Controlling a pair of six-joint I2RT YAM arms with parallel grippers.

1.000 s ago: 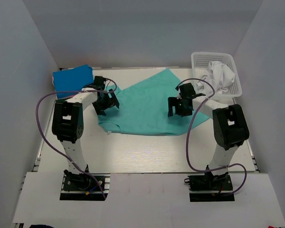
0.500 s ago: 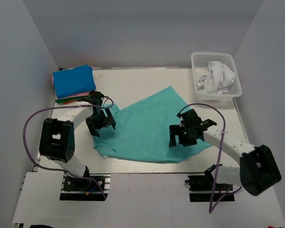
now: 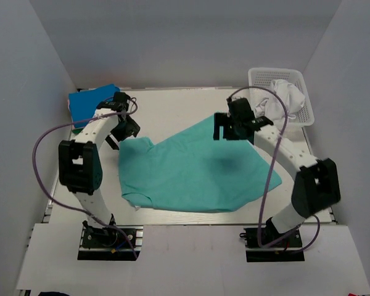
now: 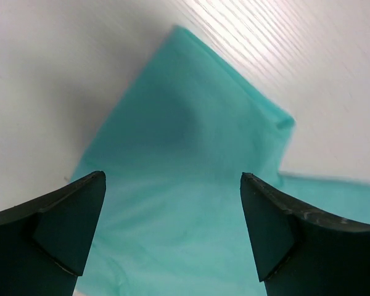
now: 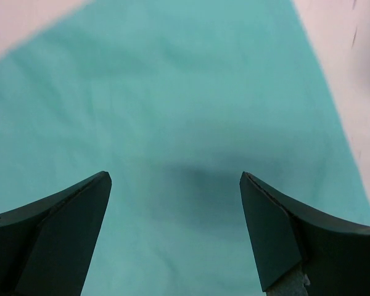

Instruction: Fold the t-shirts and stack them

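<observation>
Teal t-shirt (image 3: 191, 176) laid out, unfolded. Left gripper (image 4: 172, 179), right gripper (image 5: 176, 177) both spread, empty, above far edge. Corners to be pinched simultaneously, fold drawn evenly toward near hem

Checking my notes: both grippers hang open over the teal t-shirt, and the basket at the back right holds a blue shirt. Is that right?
Not quite. The top external view shows the basket holds a crumpled white garment, not a blue one. The rest stands.

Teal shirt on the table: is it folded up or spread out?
Spread out. The teal shirt lies as one wide sheet on the table, far broader than the folded blue shirt at the back left.
</observation>
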